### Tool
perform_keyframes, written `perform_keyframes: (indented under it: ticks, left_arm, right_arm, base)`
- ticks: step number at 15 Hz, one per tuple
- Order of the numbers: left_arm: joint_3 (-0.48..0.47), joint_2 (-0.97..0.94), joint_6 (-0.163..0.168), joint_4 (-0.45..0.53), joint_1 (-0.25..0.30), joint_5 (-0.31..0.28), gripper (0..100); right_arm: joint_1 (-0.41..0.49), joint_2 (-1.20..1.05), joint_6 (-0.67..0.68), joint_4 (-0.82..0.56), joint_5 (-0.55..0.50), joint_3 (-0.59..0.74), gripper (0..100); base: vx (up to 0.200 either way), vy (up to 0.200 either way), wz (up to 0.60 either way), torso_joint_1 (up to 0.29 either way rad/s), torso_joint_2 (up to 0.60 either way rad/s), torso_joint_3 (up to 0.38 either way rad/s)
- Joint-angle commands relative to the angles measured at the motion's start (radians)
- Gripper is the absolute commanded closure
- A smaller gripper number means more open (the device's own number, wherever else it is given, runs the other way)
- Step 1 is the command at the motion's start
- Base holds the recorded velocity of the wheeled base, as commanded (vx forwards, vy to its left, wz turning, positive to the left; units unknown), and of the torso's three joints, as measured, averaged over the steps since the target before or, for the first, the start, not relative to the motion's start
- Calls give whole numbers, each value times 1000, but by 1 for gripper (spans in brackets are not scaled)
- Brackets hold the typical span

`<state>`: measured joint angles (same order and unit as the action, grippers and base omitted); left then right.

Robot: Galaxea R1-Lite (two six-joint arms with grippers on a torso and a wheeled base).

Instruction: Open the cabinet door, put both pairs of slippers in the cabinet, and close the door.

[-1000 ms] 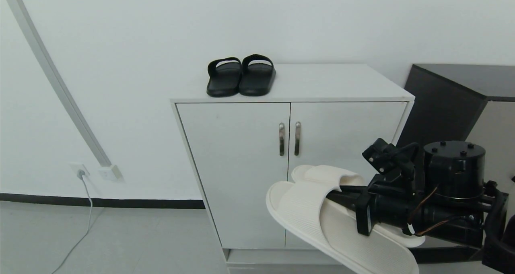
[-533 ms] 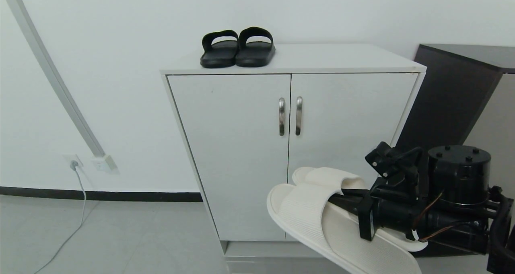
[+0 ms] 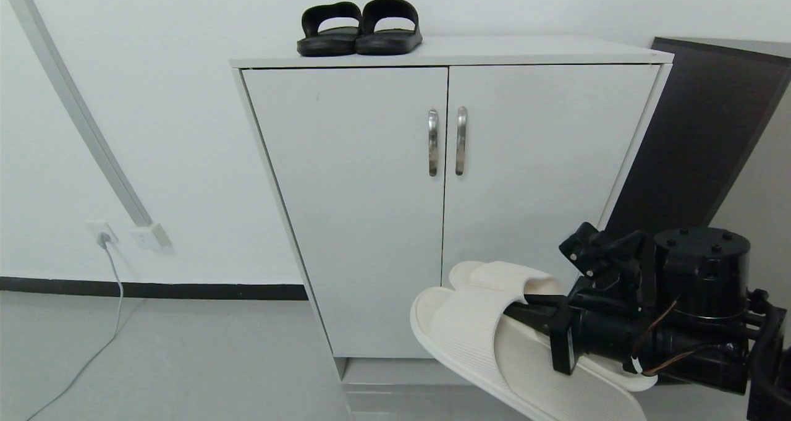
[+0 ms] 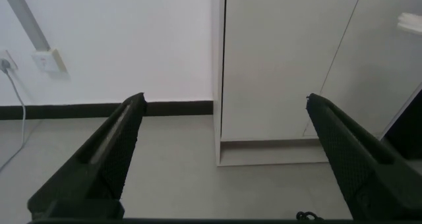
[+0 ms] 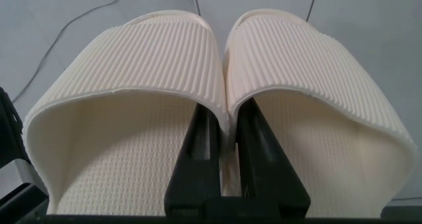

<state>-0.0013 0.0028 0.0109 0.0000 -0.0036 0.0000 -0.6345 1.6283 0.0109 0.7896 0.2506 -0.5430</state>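
A white cabinet [image 3: 371, 223] stands against the wall, both doors closed, two metal handles [image 3: 446, 141] at its middle. A pair of black slippers [image 3: 359, 28] rests on its top, toward the left. My right gripper [image 3: 525, 306] is low in front of the right door, shut on the inner edges of a pair of white ribbed slippers [image 3: 488, 334], one finger inside each slipper [image 5: 224, 85]. My left gripper [image 4: 224, 105] is open with nothing between its fingers [image 4: 112, 145], facing the cabinet's lower left corner [image 4: 221, 145].
A dark cabinet [image 3: 704, 136] stands right of the white one. A wall socket with a grey cable [image 3: 102, 238] sits low on the wall at left, below a slanted grey conduit [image 3: 68, 99]. Grey floor [image 3: 154, 359] lies open in front.
The head view has shifted so that the cabinet and black slippers sit higher in the picture. My right gripper keeps the white slippers in about the same place.
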Motion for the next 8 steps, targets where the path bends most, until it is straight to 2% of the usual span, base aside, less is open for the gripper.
perform_keyframes:
  ticks: [1, 6, 7, 8]
  left_arm:
    - [0, 11, -2, 0, -1, 0, 0]
    - [-26, 63, -19, -11, -33, -6, 0]
    - [-210, 151, -117, -8, -49, -37, 0]
    - [-275, 201, -170, -8, -52, -58, 0]
  right_arm:
    - [-1, 13, 0, 0, 1, 1, 100]
    - [-4, 10, 0, 0, -1, 5, 100]
    - [-4, 10, 0, 2, -1, 5, 100]
    - [-4, 10, 1, 2, 1, 5, 100]
  base:
    - [0, 0, 0, -2, 71, 46]
    - [0, 0, 0, 0, 0, 0]
    - [0, 0, 0, 0, 0, 0]
    - [0, 0, 0, 0, 0, 0]
